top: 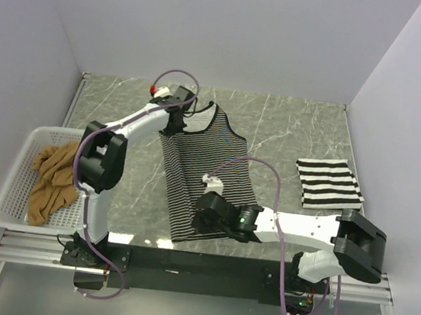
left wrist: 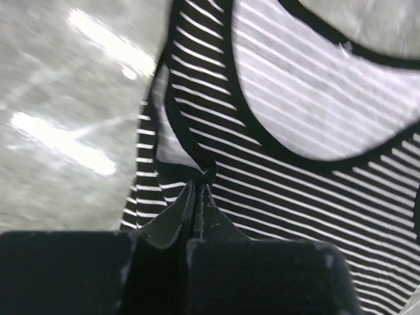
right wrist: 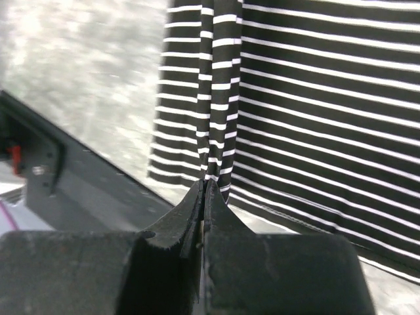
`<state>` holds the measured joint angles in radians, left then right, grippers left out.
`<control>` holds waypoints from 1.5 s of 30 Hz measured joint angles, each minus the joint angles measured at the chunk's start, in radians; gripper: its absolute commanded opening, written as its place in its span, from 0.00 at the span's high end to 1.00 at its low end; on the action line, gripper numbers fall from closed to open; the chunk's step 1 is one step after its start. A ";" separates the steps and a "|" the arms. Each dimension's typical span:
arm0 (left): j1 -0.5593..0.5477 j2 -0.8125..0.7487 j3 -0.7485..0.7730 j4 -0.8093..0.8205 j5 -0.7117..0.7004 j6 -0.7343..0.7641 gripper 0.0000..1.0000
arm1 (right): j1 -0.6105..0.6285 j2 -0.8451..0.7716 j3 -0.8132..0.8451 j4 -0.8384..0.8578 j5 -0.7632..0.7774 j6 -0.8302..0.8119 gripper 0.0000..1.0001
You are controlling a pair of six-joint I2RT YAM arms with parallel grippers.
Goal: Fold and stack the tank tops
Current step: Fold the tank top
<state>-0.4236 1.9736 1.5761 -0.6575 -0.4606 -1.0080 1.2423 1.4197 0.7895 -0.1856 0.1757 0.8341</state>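
Observation:
The thin-striped tank top (top: pixel 205 168) with black-trimmed neck lies lengthwise in the table's middle, its left side folded over. My left gripper (top: pixel 175 116) is shut on the bottom of its left armhole at the far end. My right gripper (top: pixel 201 219) is shut on a fold of its hem (right wrist: pixel 216 157) at the near end. The wide-striped tank top (top: pixel 328 183) lies folded at the right. The tan-brown tank top (top: pixel 54 178) lies crumpled in the white mesh basket (top: pixel 14 179) at the left.
The basket hangs over the table's left edge. Grey walls close in the back and sides. The black rail (top: pixel 197 265) with the arm bases runs along the near edge. Purple cables loop over both arms.

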 measured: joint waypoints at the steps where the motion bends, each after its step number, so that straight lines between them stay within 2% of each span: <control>1: -0.015 0.019 0.016 -0.006 0.000 -0.002 0.99 | -0.003 -0.017 -0.027 0.002 0.006 0.010 1.00; 13: -0.117 0.161 0.216 -0.079 0.000 -0.008 0.99 | -0.011 -0.163 -0.186 0.015 0.082 0.111 1.00; 21: -0.130 0.195 0.235 -0.080 0.005 -0.007 0.99 | -0.013 -0.207 -0.229 0.019 0.097 0.142 1.00; 22: -0.130 0.198 0.235 -0.080 0.010 -0.006 0.95 | -0.013 -0.204 -0.233 0.021 0.097 0.143 0.99; 24: -0.130 0.204 0.234 -0.075 0.024 -0.002 0.72 | -0.013 -0.196 -0.236 0.023 0.094 0.151 0.81; 25: -0.130 0.204 0.233 -0.068 0.028 0.004 0.53 | -0.013 -0.192 -0.237 0.021 0.093 0.155 0.73; 26: -0.130 0.204 0.231 -0.051 0.031 0.006 0.45 | -0.013 -0.191 -0.238 0.018 0.094 0.159 0.57; 27: -0.130 0.204 0.225 -0.032 0.035 0.009 0.38 | -0.013 -0.192 -0.238 0.008 0.096 0.166 0.52; 28: -0.130 0.200 0.216 -0.011 0.039 0.012 0.31 | -0.013 -0.193 -0.238 -0.003 0.101 0.169 0.48; 30: -0.129 0.188 0.178 0.034 0.046 0.021 0.28 | -0.013 -0.200 -0.238 -0.033 0.121 0.170 0.46; 33: -0.126 0.153 0.115 0.059 0.047 0.019 0.32 | -0.012 -0.233 -0.238 -0.092 0.160 0.177 0.47; 38: -0.100 0.061 0.026 0.082 0.065 -0.012 0.57 | 0.008 -0.254 -0.200 -0.164 0.224 0.166 0.55; 40: -0.078 0.045 0.010 0.090 0.079 -0.029 0.69 | 0.018 -0.221 -0.156 -0.175 0.236 0.149 0.57; 43: -0.048 0.047 -0.003 0.110 0.103 -0.036 0.79 | 0.023 -0.142 -0.092 -0.166 0.243 0.114 0.63; 45: -0.028 0.051 -0.019 0.119 0.119 -0.037 0.81 | 0.023 -0.072 -0.059 -0.149 0.240 0.087 0.65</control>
<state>-0.4515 2.0243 1.5570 -0.5388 -0.3412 -1.0451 1.2655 1.3479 0.7307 -0.3347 0.4156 0.9211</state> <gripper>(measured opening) 0.211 0.374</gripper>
